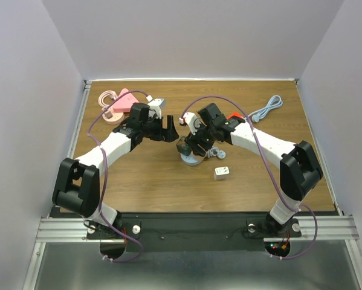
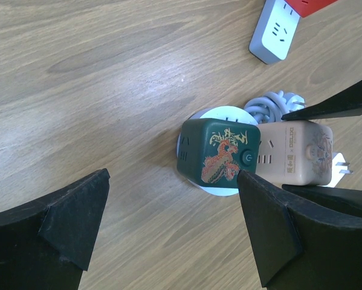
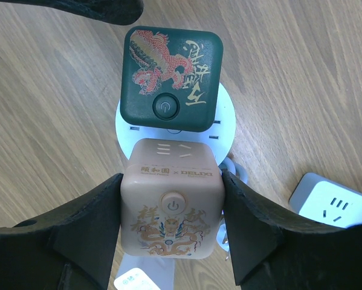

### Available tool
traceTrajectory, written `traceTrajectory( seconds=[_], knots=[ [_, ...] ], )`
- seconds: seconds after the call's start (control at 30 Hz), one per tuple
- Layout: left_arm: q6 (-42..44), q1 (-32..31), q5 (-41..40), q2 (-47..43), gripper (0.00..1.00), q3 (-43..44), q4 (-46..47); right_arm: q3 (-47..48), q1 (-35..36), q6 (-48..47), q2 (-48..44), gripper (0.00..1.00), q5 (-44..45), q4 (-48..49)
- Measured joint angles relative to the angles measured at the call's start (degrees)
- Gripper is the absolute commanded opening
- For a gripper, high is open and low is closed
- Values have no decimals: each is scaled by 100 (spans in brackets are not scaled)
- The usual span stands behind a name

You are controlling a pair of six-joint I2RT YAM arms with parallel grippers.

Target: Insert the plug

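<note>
Jaws of the right gripper point(image 3: 171, 208) clamp the beige cube socket point(image 3: 170, 175) beside the green cube socket point(image 3: 171, 72); the left gripper point(image 2: 171, 181) has its jaws wide apart, empty.

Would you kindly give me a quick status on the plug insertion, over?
Left tool open. Right tool shut on beige cube-shaped plastic plug adapter. Dark green cube adapter sits on white round socket base, close alongside.

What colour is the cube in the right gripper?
It is beige: the beige plastic cube adapter carries gold ornamental print; right wrist view shows it best.
</note>
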Motion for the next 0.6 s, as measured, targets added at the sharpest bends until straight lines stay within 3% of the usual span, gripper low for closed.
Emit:
traceTrajectory(
  seconds=[0.6],
  knots=[
    [0,2,31,2,99,0,0,-2,11,-48,0,0,-181,-4]
  ],
)
